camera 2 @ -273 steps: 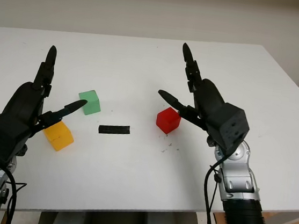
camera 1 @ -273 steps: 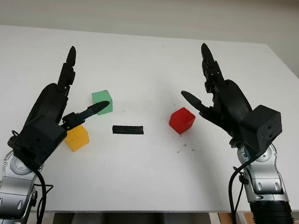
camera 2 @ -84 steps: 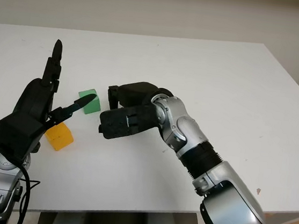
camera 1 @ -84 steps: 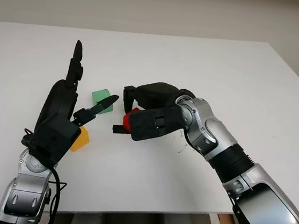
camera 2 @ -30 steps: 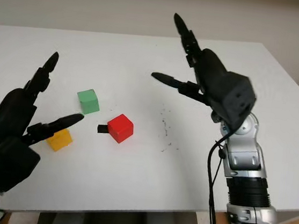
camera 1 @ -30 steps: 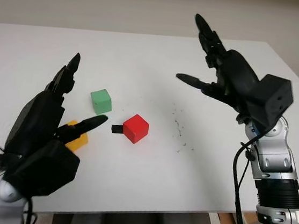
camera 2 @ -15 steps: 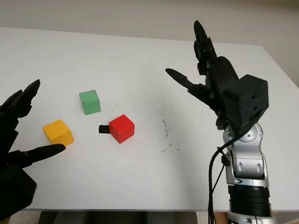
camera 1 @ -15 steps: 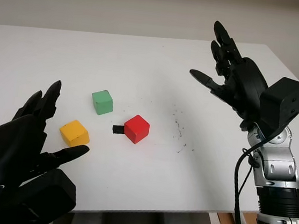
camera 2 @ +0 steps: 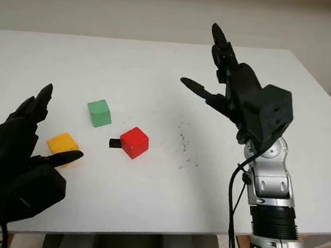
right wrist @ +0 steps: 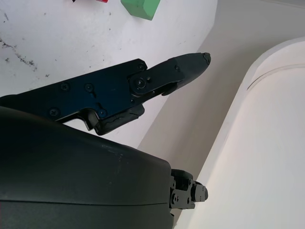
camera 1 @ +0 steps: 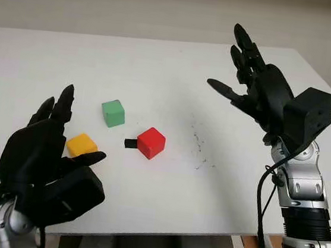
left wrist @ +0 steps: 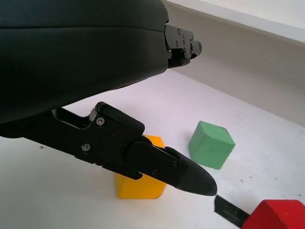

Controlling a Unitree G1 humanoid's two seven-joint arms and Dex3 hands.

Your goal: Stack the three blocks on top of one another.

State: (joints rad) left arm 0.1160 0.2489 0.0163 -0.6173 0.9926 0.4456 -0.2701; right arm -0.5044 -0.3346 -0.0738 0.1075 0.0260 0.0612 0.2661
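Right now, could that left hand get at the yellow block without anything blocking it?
Probably yes. The left hand is open, right beside the yellow block, with nothing between them; the green block and red block sit farther off.

Open tabletop (camera 1: 177, 77) around three separate blocks; black strip (camera 1: 130, 143) touching red block (camera 1: 151, 142).

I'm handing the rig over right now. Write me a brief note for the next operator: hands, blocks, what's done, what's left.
Left hand: open, holding nothing, low at the table's near left, just short of the yellow cube-shaped block.
Right hand: open, raised above the white table on the right, holding nothing.
Blocks: the yellow one, the green cube-shaped block and the red cube-shaped block all sit apart on the table; the red one stands on the right end of a short black strip.
Done: nothing stacked.
Left: stack all three blocks.
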